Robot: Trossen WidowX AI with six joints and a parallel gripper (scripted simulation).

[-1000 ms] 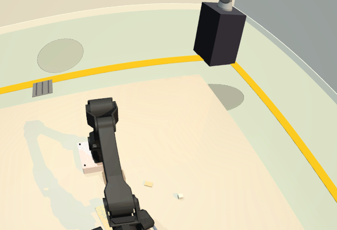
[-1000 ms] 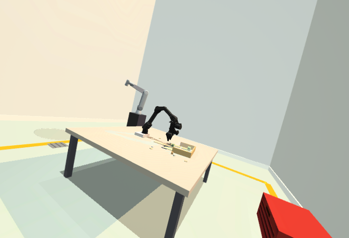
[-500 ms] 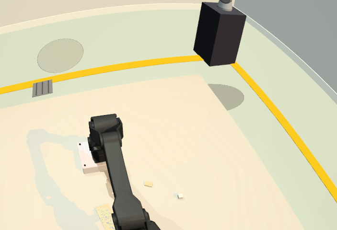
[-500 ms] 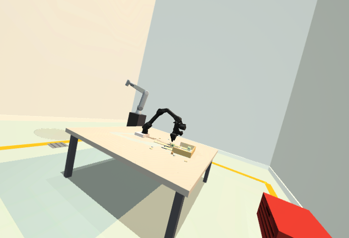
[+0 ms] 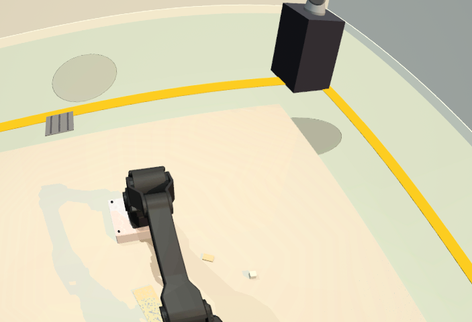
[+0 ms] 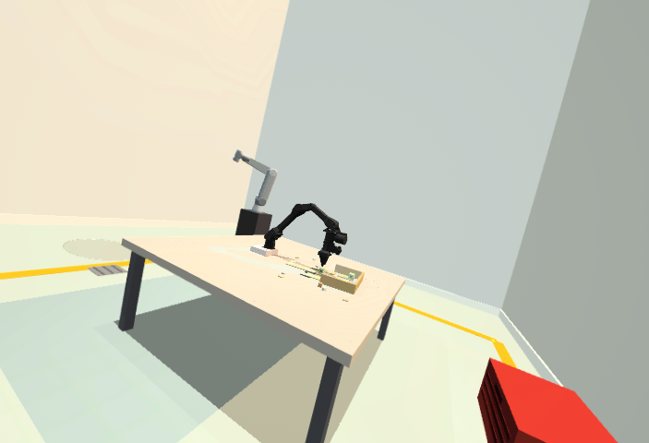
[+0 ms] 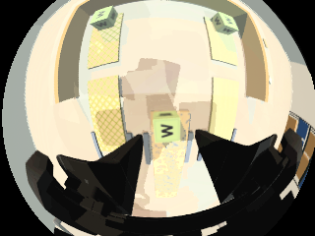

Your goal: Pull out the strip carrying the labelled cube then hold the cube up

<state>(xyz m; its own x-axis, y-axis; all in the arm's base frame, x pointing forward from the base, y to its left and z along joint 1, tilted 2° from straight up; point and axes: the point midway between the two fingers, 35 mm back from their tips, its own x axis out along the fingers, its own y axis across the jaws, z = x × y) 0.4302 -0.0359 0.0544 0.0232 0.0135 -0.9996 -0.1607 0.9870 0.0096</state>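
In the wrist view the labelled cube (image 7: 165, 129), pale green with a "W", sits on the middle patterned strip (image 7: 165, 169), which is drawn toward me out of the wooden tray (image 7: 65, 59). My gripper (image 7: 169, 136) (image 6: 323, 260) is partly open. Its fingers stand either side of the cube with a small gap on each side. Two other green cubes (image 7: 105, 19) (image 7: 223, 23) with a "W" sit on the left strip (image 7: 104, 92) and right strip (image 7: 224, 86) at the tray's far end. In the top view the arm (image 5: 166, 243) and a strip end (image 5: 146, 300) show.
The tray (image 6: 343, 285) lies on the table (image 6: 220, 271) in front of the arm's white base plate (image 5: 119, 227). Two small loose bits (image 5: 207, 257) (image 5: 252, 274) lie on the table top. A black pedestal (image 5: 306, 49) stands behind the table, and a red box (image 6: 534, 413) is on the floor.
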